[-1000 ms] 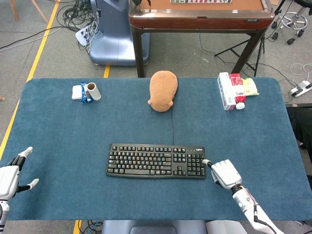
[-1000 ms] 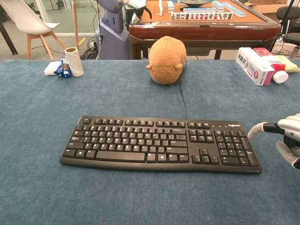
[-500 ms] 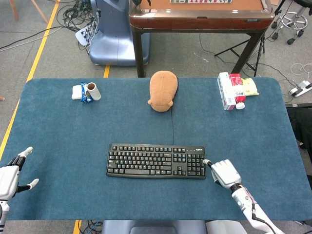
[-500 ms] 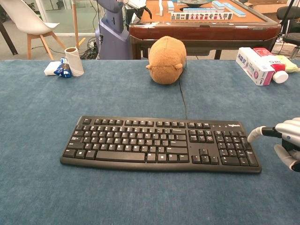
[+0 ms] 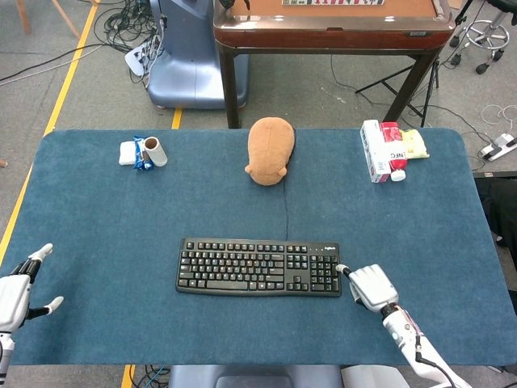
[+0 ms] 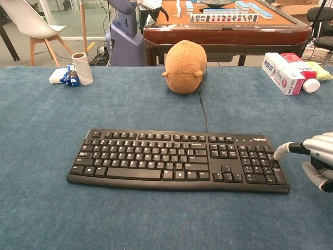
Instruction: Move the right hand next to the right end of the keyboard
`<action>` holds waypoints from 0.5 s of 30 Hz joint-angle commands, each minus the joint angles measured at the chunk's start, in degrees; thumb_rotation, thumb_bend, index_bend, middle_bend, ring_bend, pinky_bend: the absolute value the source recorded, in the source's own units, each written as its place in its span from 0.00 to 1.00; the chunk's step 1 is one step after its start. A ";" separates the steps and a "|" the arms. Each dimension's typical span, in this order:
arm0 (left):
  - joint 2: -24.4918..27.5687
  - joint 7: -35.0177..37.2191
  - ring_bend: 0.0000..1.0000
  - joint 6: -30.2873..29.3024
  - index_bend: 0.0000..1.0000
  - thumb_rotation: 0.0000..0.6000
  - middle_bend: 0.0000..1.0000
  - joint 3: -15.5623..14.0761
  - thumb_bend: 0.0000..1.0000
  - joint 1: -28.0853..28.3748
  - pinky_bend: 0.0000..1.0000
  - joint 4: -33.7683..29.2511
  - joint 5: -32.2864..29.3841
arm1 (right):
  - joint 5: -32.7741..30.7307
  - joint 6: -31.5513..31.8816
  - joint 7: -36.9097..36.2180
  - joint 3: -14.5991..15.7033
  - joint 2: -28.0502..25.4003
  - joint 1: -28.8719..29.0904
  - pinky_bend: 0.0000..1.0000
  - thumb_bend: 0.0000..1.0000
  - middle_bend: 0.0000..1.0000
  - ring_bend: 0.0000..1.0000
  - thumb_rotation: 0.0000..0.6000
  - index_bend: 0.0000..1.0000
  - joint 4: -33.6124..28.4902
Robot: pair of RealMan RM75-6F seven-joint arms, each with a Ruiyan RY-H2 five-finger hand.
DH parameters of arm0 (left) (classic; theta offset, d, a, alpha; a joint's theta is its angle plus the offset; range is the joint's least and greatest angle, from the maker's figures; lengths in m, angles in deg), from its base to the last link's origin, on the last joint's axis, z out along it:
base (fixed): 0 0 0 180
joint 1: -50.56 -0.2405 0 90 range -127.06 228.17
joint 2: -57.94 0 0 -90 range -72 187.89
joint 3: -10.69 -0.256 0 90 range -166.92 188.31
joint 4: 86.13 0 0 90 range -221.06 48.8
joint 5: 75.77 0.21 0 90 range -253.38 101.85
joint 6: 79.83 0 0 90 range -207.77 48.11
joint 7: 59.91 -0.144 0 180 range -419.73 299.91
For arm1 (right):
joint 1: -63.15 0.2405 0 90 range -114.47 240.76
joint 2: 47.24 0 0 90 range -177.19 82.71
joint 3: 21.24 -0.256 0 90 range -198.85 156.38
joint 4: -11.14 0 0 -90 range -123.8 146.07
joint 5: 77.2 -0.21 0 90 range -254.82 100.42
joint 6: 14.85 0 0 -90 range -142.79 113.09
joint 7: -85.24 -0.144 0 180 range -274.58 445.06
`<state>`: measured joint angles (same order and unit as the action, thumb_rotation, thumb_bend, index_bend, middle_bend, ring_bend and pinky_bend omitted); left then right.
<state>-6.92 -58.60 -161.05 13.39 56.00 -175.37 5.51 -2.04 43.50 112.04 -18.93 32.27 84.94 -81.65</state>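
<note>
Resting place: right hand [image 5: 372, 287] lay on the blue table mat [image 5: 105, 210], just beside the keyboard's right end.
Keyboard [image 5: 258, 267]: sat mid-table, cable running toward a brown plush toy [image 5: 269, 150].
Right hand state: held nothing, one finger stretched toward the keyboard's edge, others curled.
Left hand [image 5: 18, 293]: open, empty, far left.
Advice: settle gently alongside without nudging the keyboard.

A flat black plastic keyboard [image 6: 179, 160] lies on the blue felt worktop [image 6: 52, 120]. The right hand [image 6: 315, 159] rests just beside its right end, one of its fingers [image 6: 283, 150] at the edge.
</note>
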 commanded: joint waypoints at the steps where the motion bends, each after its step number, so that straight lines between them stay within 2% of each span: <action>1: 0.03 0.03 0.26 0.01 0.10 1.00 0.18 -0.01 0.13 -0.02 0.56 0.00 -0.01 | -0.02 0.00 0.05 0.09 0.11 0.04 1.00 0.84 1.00 0.98 1.00 0.25 0.05; 7: 0.12 0.02 0.26 0.01 0.10 1.00 0.18 -0.03 0.13 -0.01 0.56 -0.10 0.10 | 3.22 3.02 -1.56 0.60 -2.30 -0.75 1.00 0.84 1.00 0.98 1.00 0.25 -2.77; 10: 0.14 -0.13 0.26 0.13 0.10 1.00 0.18 -0.05 0.13 0.03 0.56 -0.15 0.08 | 6.78 5.89 -3.04 1.13 -5.02 -1.48 1.00 0.84 1.00 0.94 1.00 0.26 -4.61; 13: 0.11 -0.47 0.26 0.04 0.10 1.00 0.18 -0.11 0.13 0.05 0.56 -0.24 0.28 | 9.10 9.08 -4.51 1.23 -7.50 -2.60 1.00 0.83 0.90 0.80 1.00 0.26 -6.19; 15: 0.13 -0.65 0.26 -0.10 0.10 1.00 0.18 -0.16 0.13 0.02 0.56 -0.39 0.45 | 10.13 11.45 -5.27 1.06 -8.38 -3.57 0.95 0.77 0.74 0.67 1.00 0.26 -6.50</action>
<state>-6.79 -59.28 -161.18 13.23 56.02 -175.77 5.97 6.52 52.68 107.97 -17.91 25.37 82.54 -87.20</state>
